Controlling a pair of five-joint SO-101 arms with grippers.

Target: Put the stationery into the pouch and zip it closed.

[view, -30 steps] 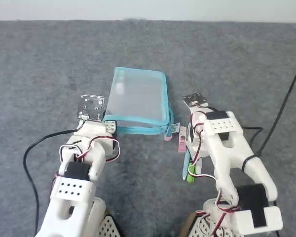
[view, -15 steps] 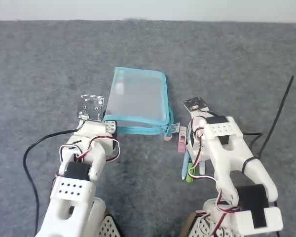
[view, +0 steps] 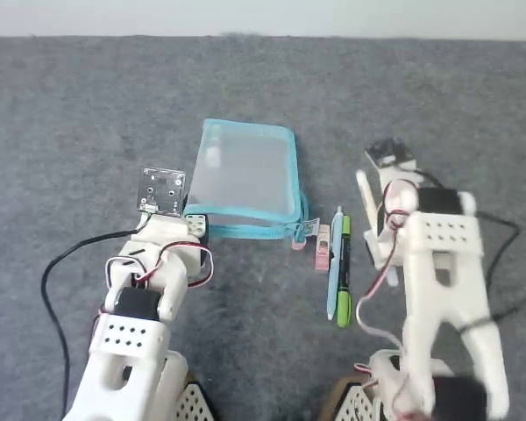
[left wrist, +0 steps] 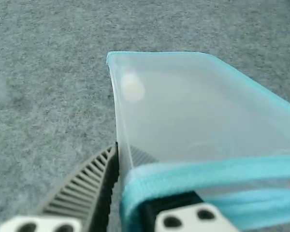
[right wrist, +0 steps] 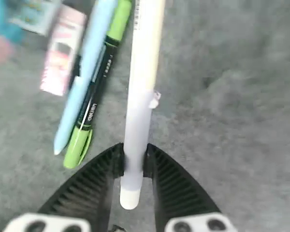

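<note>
The clear pouch (view: 245, 175) with teal trim lies flat mid-table. My left gripper (view: 198, 228) is shut on its near zipper edge; in the left wrist view the jaws (left wrist: 130, 193) pinch the teal band of the pouch (left wrist: 198, 116). To its right, my right gripper (view: 379, 224) is shut on a white pen (view: 366, 200), held off the table; the right wrist view has the white pen (right wrist: 144, 87) standing out between the fingers of the gripper (right wrist: 133, 164). A blue pen (view: 334, 263), a green marker (view: 344, 274) and a pink eraser (view: 321, 248) lie between pouch and right arm.
Grey carpet-like cloth (view: 88, 114) covers the table, with open room to the left, far side and right of the pouch. Black cables (view: 53, 281) trail beside both arm bases. The pouch's zipper pull (view: 300, 232) sits at its near right corner.
My right gripper has risen and swung to the right with the white pen, uncovering the blue pen and green marker. The left arm and pouch have stayed put.
</note>
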